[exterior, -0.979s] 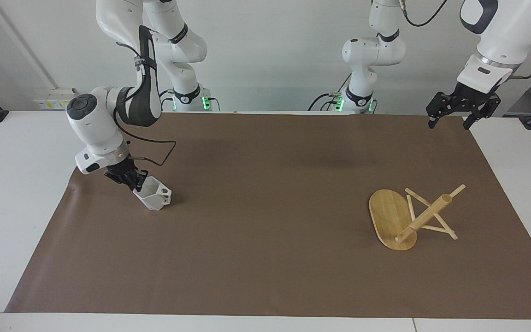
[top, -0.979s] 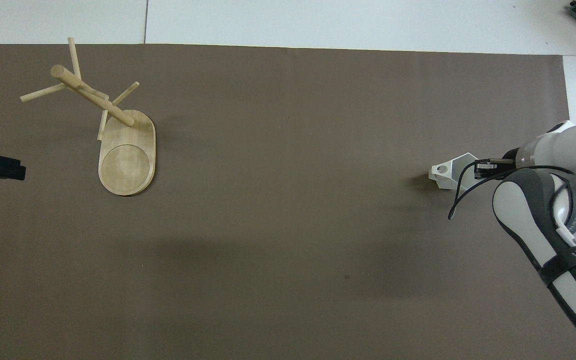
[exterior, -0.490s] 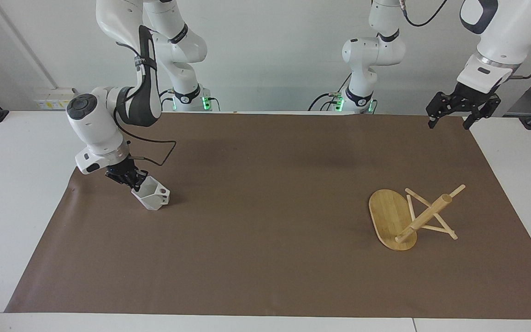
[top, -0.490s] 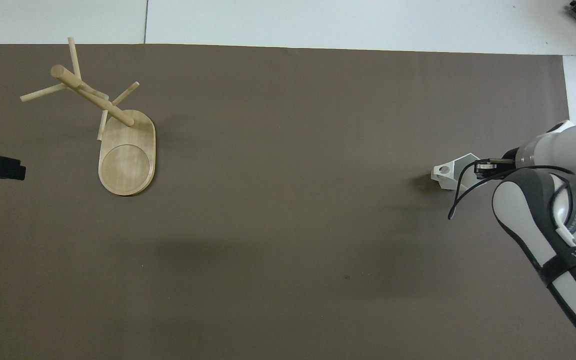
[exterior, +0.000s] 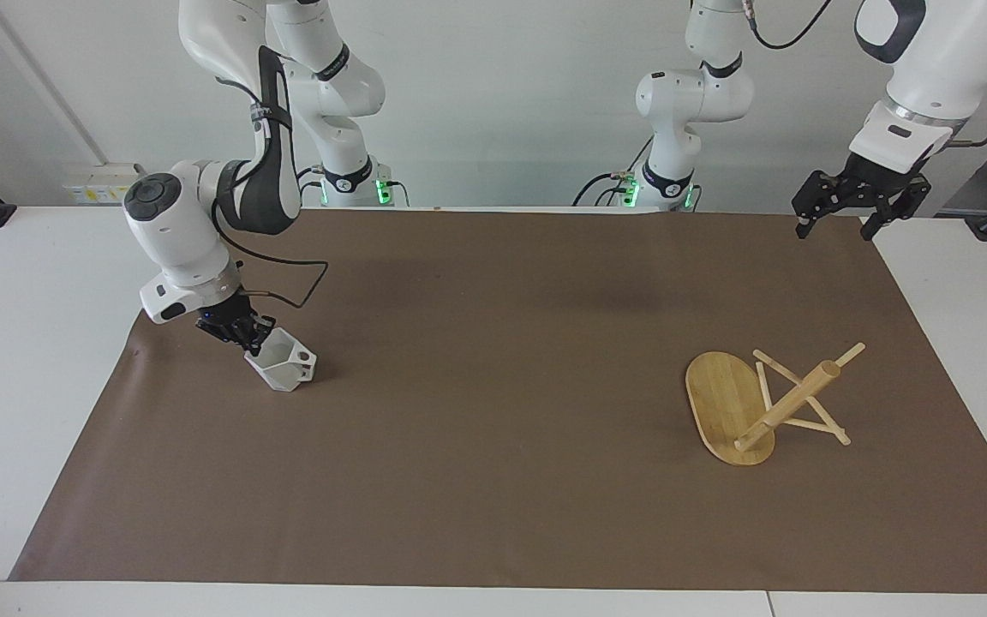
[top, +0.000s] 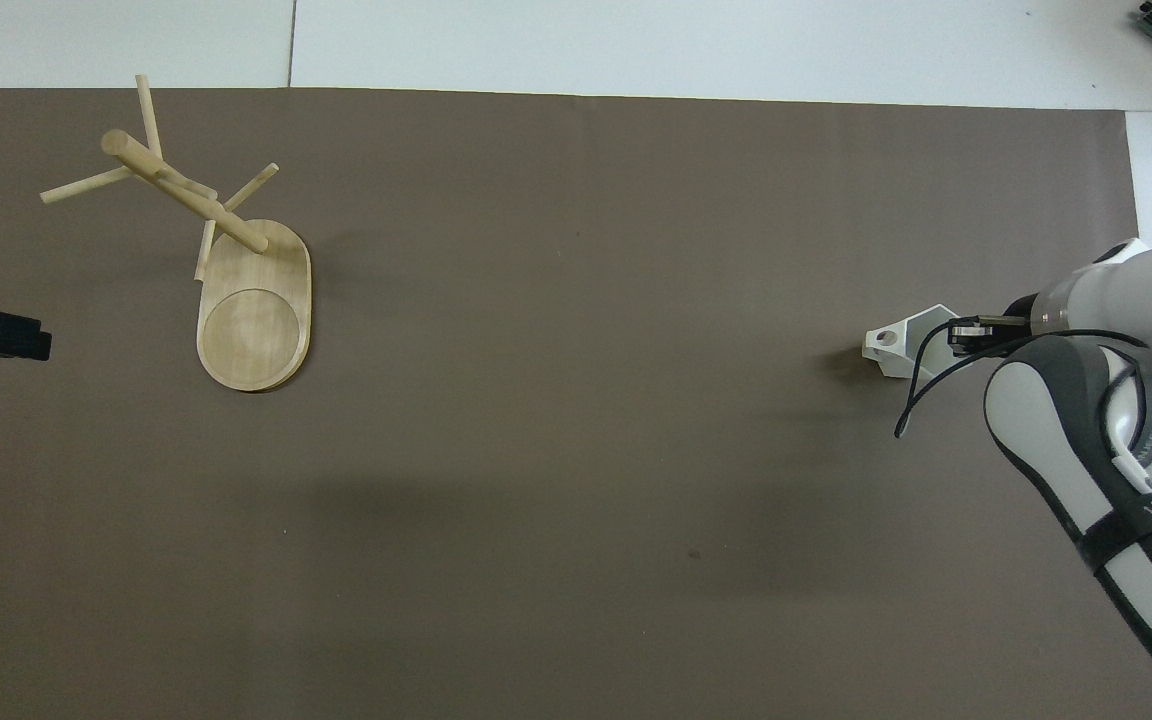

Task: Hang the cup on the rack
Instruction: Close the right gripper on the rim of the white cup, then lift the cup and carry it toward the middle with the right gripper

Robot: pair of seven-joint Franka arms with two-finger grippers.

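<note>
Two fingers of the right gripper point(exterior: 247, 336) are clamped on the rim of the cup point(exterior: 284, 367), which sits tilted on the brown mat point(exterior: 493, 514) toward the right arm's end of the table, its handle with the round hole pointing away from the gripper. Whether the cup's underside touches the mat or is just clear of it I cannot tell. The step in hand looks like the pick-up — the grip is on one thin wall, so a slow, straight lift seems wise, with the handle kept free and turned toward the pegs for the hanging to come.

Outward from there, the mat lies bare all the way across to the rack point(exterior: 742, 411), well apart at the left arm's end. The rack is upright: its oval base lies flat on the mat and its post rises from it, set with thin pegs. In my judgement it stands ready for a cup to hang on it.

That left gripper point(exterior: 845, 210) waits, jaws wide, high over the mat's corner nearest its own base. The cup sits close to the mat's edge at the right arm's end, so open room lies toward the middle.
</note>
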